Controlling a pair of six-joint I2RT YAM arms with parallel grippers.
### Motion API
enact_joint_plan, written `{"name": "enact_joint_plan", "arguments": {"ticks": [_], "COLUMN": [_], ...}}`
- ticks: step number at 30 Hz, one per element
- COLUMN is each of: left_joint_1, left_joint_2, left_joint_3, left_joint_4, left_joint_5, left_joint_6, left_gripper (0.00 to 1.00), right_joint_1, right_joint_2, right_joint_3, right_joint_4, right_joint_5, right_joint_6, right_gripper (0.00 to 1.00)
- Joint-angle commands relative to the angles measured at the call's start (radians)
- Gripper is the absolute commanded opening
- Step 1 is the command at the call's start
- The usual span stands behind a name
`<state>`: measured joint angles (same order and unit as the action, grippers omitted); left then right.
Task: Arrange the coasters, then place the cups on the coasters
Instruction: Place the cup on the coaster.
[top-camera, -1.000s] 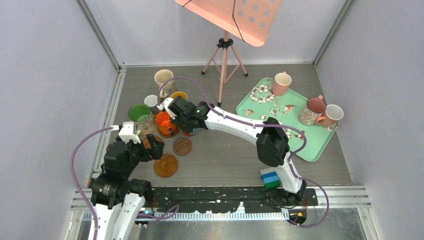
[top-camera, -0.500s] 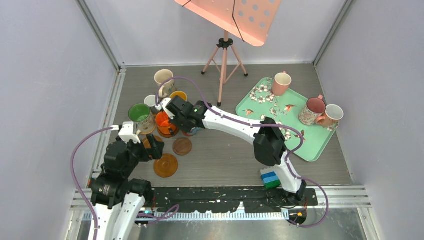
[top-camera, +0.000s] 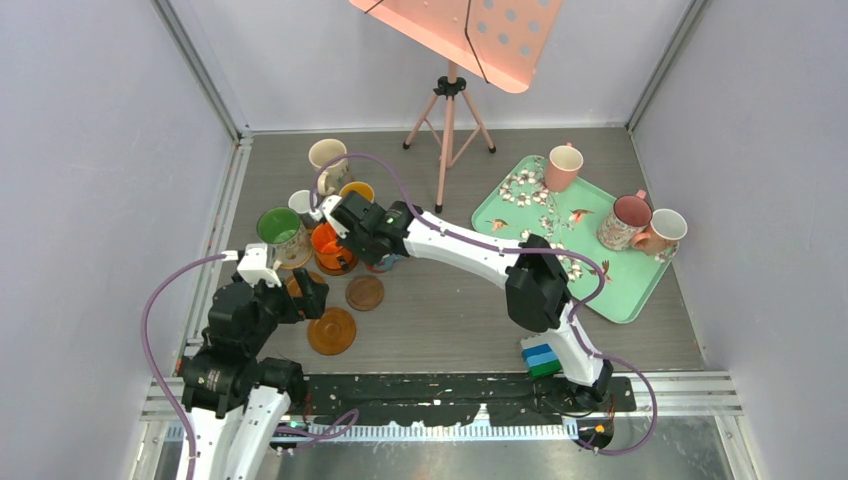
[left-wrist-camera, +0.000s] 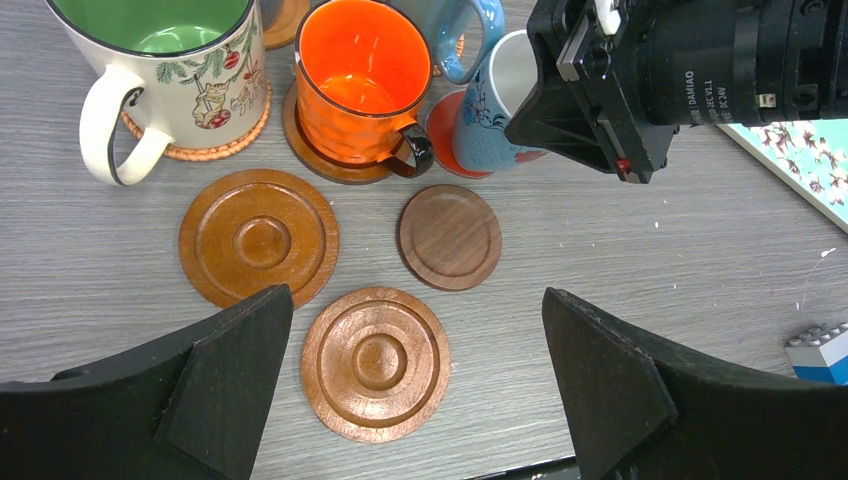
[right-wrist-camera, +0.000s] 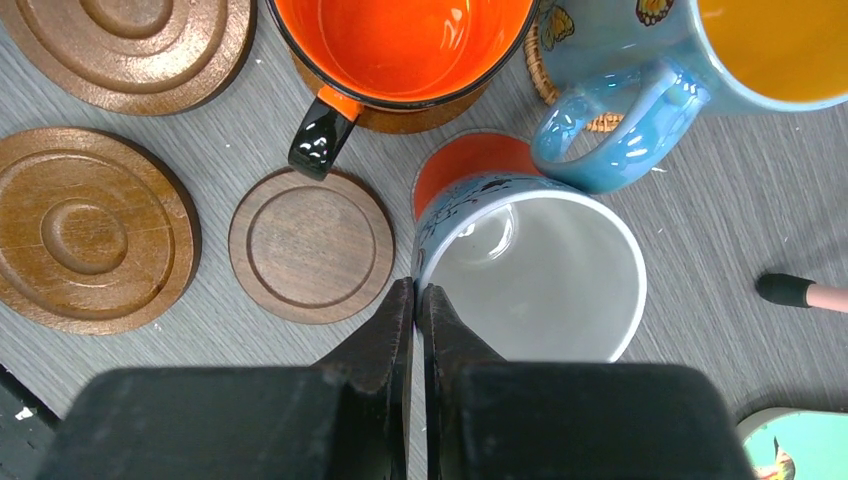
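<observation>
My right gripper (right-wrist-camera: 417, 295) is shut on the rim of a blue-patterned cup with a white inside (right-wrist-camera: 530, 270). The cup hangs tilted over a red coaster (right-wrist-camera: 470, 160); whether they touch I cannot tell. Beside it, an orange cup (left-wrist-camera: 360, 90) sits on a brown coaster, and a green-lined cup (left-wrist-camera: 160, 70) on a woven one. Three bare coasters lie in front: orange-brown (left-wrist-camera: 258, 238), dark brown (left-wrist-camera: 450, 236) and grooved brown (left-wrist-camera: 375, 363). My left gripper (left-wrist-camera: 416, 292) hovers open above the grooved one, holding nothing.
A blue cup with a yellow inside (right-wrist-camera: 700, 50) stands just behind the held cup. A cream cup (top-camera: 327, 158) is farther back. The mint tray (top-camera: 620, 290) at right carries three cups. A pink tripod stand (top-camera: 448, 120) rises mid-table. A blue block (top-camera: 541, 358) lies near the right base.
The right arm has shifted slightly to the left with the cup in its grip. The left arm has stayed where it was.
</observation>
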<state>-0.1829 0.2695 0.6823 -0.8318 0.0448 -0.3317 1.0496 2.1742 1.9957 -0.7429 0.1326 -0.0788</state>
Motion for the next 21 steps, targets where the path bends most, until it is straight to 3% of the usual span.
{"name": "enact_joint_plan", "arguments": {"ticks": [1, 21], "left_joint_1": [0.005, 0.004], "left_joint_2": [-0.009, -0.006], "left_joint_3": [0.031, 0.031], "left_joint_4": [0.014, 0.014], "left_joint_5": [-0.008, -0.005], "left_joint_6": [0.013, 0.011], "left_gripper": [1.0, 0.99], "right_joint_1": [-0.013, -0.015], "right_joint_2": [-0.006, -0.045], "right_joint_3": [0.079, 0.115], "right_joint_4": [0.063, -0.036], "right_joint_5": [0.047, 0.01], "right_joint_6": [-0.042, 0.006], "right_gripper": [0.05, 0.05]}}
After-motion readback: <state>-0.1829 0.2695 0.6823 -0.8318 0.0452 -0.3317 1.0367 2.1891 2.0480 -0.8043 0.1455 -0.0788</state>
